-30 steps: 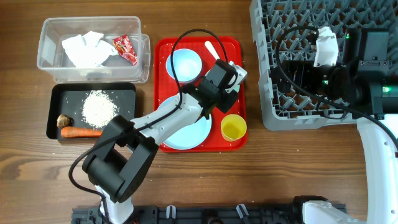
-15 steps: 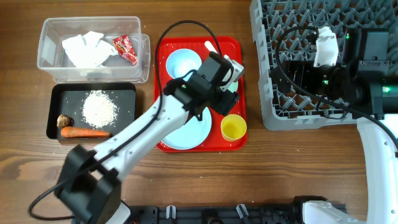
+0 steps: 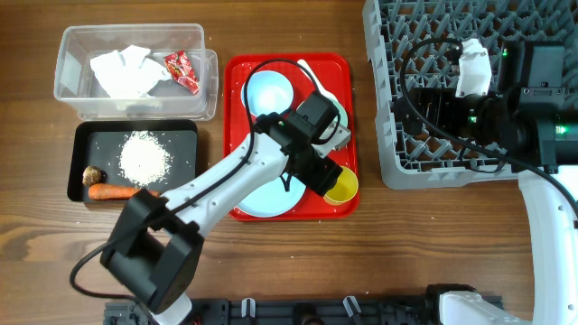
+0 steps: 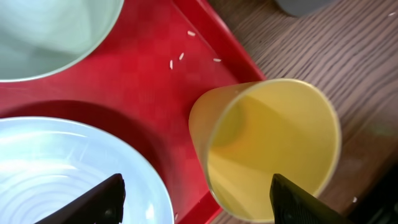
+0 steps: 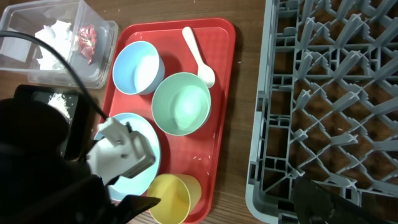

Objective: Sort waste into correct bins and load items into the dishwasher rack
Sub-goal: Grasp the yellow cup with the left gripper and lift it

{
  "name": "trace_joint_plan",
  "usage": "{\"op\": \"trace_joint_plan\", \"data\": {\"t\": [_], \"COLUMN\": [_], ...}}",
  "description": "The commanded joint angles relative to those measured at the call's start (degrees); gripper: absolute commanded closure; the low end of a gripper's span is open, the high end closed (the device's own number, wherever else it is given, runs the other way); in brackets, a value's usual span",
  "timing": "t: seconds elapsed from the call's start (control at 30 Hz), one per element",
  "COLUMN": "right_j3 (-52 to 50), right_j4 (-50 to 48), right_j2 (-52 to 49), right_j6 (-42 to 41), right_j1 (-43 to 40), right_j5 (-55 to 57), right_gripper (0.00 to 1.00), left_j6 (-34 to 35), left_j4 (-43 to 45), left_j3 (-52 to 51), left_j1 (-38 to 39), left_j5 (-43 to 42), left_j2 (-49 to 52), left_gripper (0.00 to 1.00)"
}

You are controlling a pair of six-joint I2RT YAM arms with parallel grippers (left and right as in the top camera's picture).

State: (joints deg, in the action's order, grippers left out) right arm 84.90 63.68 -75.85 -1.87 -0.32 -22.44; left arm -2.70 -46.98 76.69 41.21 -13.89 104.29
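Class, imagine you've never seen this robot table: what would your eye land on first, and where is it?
The red tray mid-table grabs the eye first, carrying a pale blue plate, with the left gripper open over the yellow cup at its front right corner. Then comes the big grey rack on the right, with the right arm above it.

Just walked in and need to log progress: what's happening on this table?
The left gripper hangs open over the yellow cup on the red tray, not yet gripping it. The plate, blue bowl, green bowl and spoon also wait there. Tissue and wrapper lie in the clear tub, rice and carrot in the black tray. The right gripper is open above the rack.
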Motion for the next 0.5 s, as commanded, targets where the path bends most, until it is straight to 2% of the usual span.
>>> {"op": "trace_joint_plan", "data": {"t": [0.0, 0.07, 0.23, 0.33, 0.47], "right_j3": [0.85, 0.85, 0.85, 0.85, 0.85], "right_j4": [0.04, 0.04, 0.07, 0.04, 0.07], "right_j2": [-0.57, -0.57, -0.57, -0.57, -0.57], "right_j6": [0.61, 0.59, 0.61, 0.61, 0.61], "right_j1": [-0.20, -0.20, -0.20, -0.20, -0.20], "right_j5": [0.59, 0.59, 0.59, 0.59, 0.59], "right_gripper": [0.00, 0.00, 0.00, 0.00, 0.00], "left_j6": [0.15, 0.20, 0.61, 1.62, 5.16], "left_j4": [1.38, 2.21, 2.43, 2.40, 2.25], "left_j3": [0.04, 0.04, 0.04, 0.04, 0.07], "left_j1": [0.20, 0.22, 0.20, 0.20, 0.20], "left_j5": [-1.29, -1.31, -1.31, -1.29, -1.49], "left_j2": [2.93, 4.09, 4.70, 4.68, 3.58], "left_gripper": [0.28, 0.33, 0.74, 0.93, 0.96]}}
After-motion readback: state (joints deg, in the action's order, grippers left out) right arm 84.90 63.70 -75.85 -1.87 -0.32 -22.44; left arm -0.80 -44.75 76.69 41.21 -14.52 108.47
